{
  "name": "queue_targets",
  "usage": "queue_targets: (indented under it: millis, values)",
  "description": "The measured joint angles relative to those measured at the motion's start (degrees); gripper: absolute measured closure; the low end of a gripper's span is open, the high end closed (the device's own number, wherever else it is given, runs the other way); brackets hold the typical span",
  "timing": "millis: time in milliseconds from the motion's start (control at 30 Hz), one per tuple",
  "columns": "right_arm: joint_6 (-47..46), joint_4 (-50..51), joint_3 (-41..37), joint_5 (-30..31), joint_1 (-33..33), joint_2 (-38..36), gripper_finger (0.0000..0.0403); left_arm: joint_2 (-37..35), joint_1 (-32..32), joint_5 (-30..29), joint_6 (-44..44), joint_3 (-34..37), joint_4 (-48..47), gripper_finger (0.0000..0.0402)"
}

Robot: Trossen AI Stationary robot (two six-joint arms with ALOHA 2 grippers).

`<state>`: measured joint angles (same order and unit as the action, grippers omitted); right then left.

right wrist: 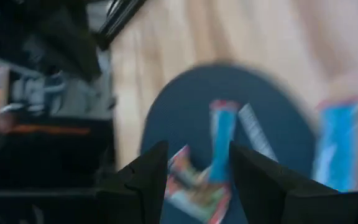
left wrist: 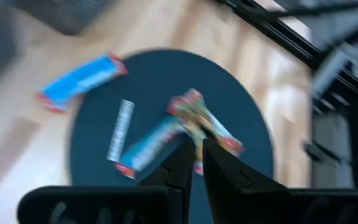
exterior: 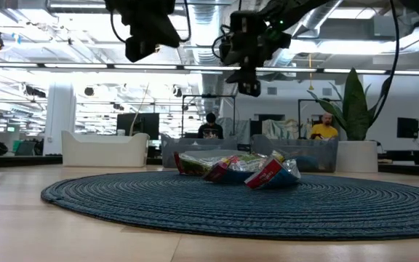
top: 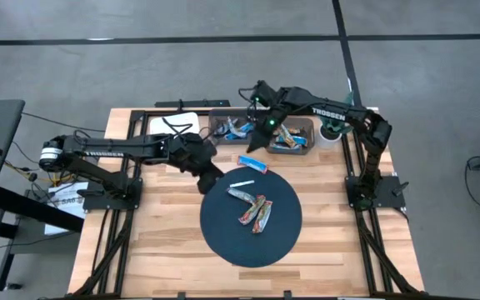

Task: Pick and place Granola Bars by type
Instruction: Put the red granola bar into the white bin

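A small pile of granola bars (top: 252, 207) (exterior: 238, 169) lies on the round dark mat (top: 223, 237): orange-brown ones and a white-blue one (left wrist: 146, 149) (right wrist: 219, 140). One bright blue bar (top: 252, 163) (left wrist: 79, 81) lies flat on the wood beside the mat's far edge. More bars fill two grey bins (top: 232, 127) (top: 294, 136) at the far side. My left gripper (top: 212, 180) (left wrist: 195, 149) hovers shut and empty above the mat's left far part. My right gripper (top: 257, 143) (right wrist: 197, 162) hangs open and empty above the table near the bins.
A thin white strip (top: 242, 183) (left wrist: 120, 130) lies on the mat next to the pile. A white pad (top: 182, 122) and a potted plant sit at the table's far side. Bare wood spreads left, right and near of the mat.
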<state>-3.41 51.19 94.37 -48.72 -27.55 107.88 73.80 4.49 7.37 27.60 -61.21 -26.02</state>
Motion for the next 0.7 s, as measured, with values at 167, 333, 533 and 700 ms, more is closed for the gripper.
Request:
queue_targets:
  millis: [167,333,533,700]
  values:
    - [4.42,12.87,-0.02,-2.33,3.83,-0.04,0.0243,0.44,-0.57,2.04,-4.15,0.00,-0.16,0.0372]
    - [11.30,22.45,-0.14,-0.22,8.96,-3.44,0.0242,2.10,-1.91,-2.31,-8.40,-0.04,-2.10,0.0372]
    - [12.10,21.92,-0.06,10.38,14.20,-13.63,0.0256,5.52,-2.99,-1.81,-10.03,-0.04,-1.04,0.0372]
    - [6.55,18.62,-2.47,25.81,18.00,-22.98,0.0274,7.15,-2.99,-1.19,-9.84,-0.04,1.57,0.0372]
